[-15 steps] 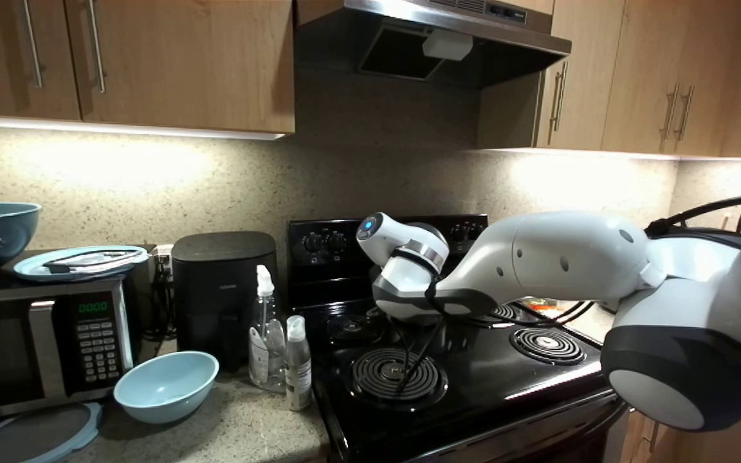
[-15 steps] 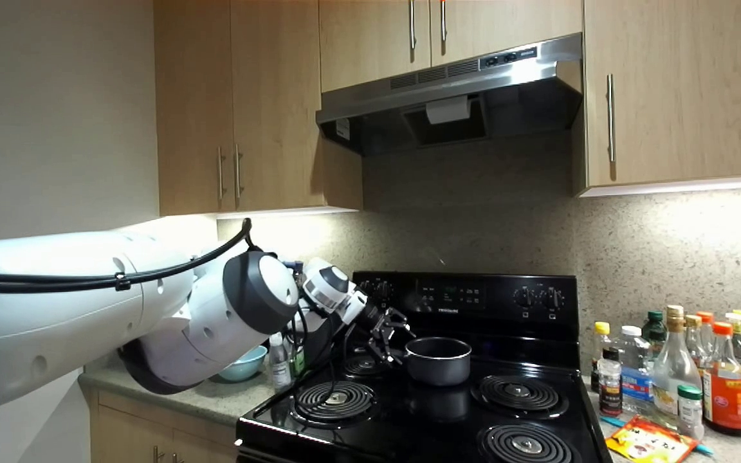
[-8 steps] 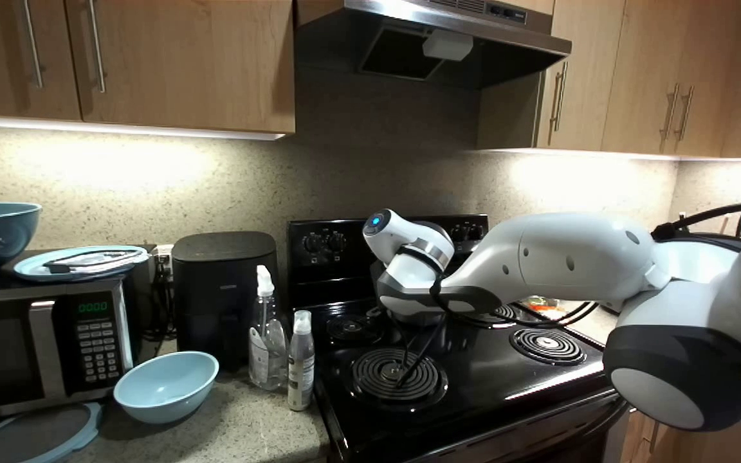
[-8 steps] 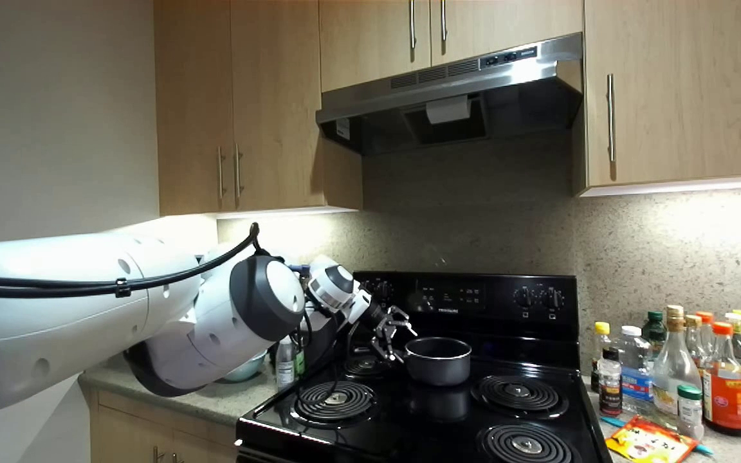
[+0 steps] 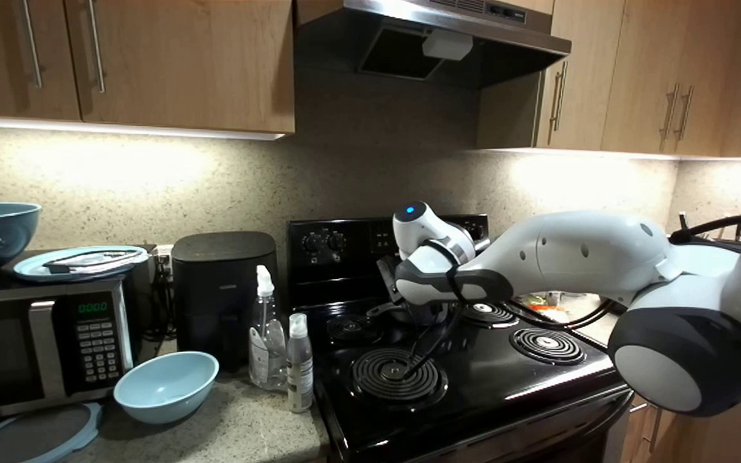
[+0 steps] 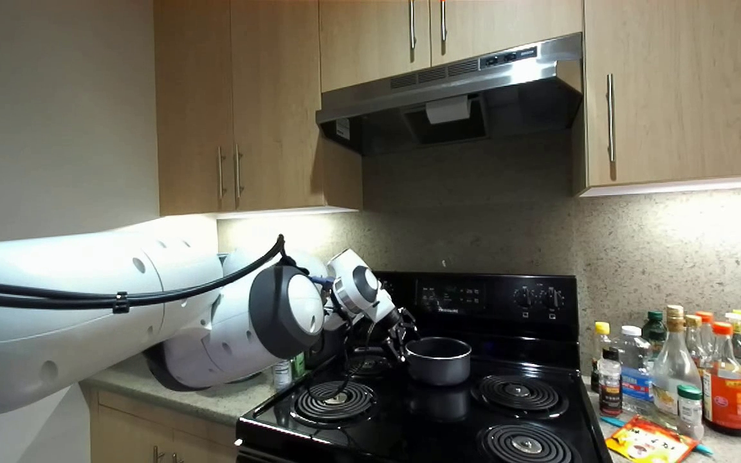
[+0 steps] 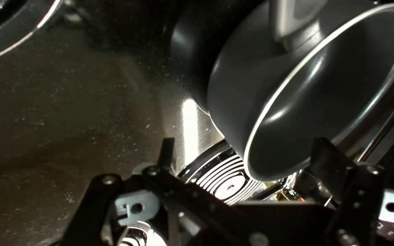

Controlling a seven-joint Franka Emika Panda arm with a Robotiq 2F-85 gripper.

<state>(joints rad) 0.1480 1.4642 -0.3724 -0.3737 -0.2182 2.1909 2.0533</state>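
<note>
A dark grey saucepan (image 6: pixel 438 366) with a pale rim stands upright at the back of the black stove. In the wrist view the saucepan (image 7: pixel 238 82) fills the upper right, and its handle (image 7: pixel 298 17) runs off the top edge. My gripper (image 7: pixel 247 152) is open, its fingers wide apart with nothing held between them. An exterior view has the gripper (image 6: pixel 409 344) close beside the pan's left rim; whether they touch I cannot tell. Elsewhere the arm covers most of the saucepan (image 5: pixel 431 315) and the fingertips, though the handle (image 5: pixel 382 309) shows.
Coil burners (image 6: pixel 335 402) surround the pan. Several sauce bottles (image 6: pixel 724 379) and an orange packet (image 6: pixel 650 440) lie right of the stove. Left of it stand a spray bottle (image 5: pixel 266 347), a pump bottle (image 5: pixel 300 366), a blue bowl (image 5: pixel 166 387) and a black appliance (image 5: pixel 224 302). A range hood (image 6: pixel 454 90) hangs above.
The arm has shifted, bringing the gripper a little nearer the saucepan's left side. More of the pan and its handle has come into sight from behind the wrist. The pan itself stays put.
</note>
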